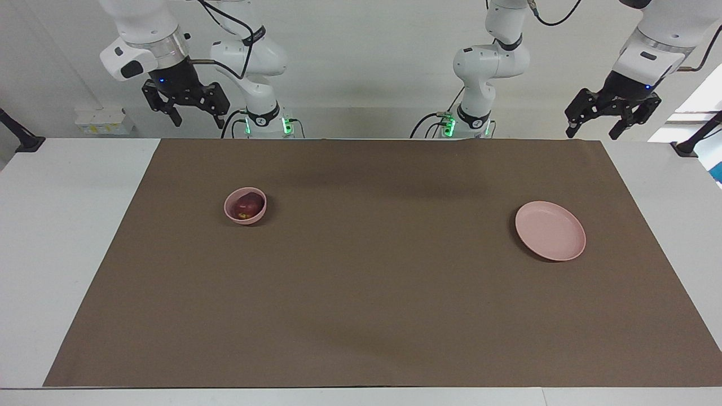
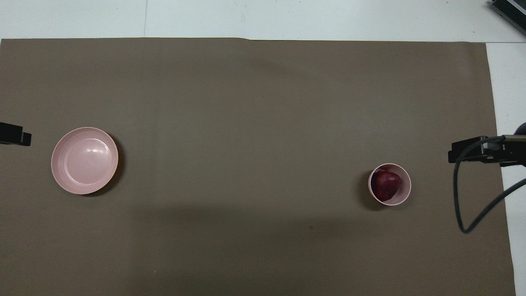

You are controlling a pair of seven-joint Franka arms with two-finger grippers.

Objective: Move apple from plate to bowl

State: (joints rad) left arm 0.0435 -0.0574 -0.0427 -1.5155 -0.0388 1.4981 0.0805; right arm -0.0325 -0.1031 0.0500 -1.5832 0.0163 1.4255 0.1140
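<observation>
The dark red apple (image 1: 249,204) lies inside the small deep pink bowl (image 1: 232,212), which stands on the brown mat toward the right arm's end of the table. The apple also shows in the bowl (image 2: 404,193) in the overhead view (image 2: 385,185). The flat pink plate (image 1: 550,230) sits bare toward the left arm's end; it also shows in the overhead view (image 2: 84,160). My right gripper (image 1: 197,120) hangs open and empty, high up at its own end, well apart from the bowl. My left gripper (image 1: 592,133) hangs open and empty, high up at its end, apart from the plate.
The brown mat (image 1: 372,293) covers most of the white table (image 1: 51,225). A black cable (image 2: 476,205) loops down from the right arm near the mat's edge beside the bowl. Black stands sit at both ends of the table.
</observation>
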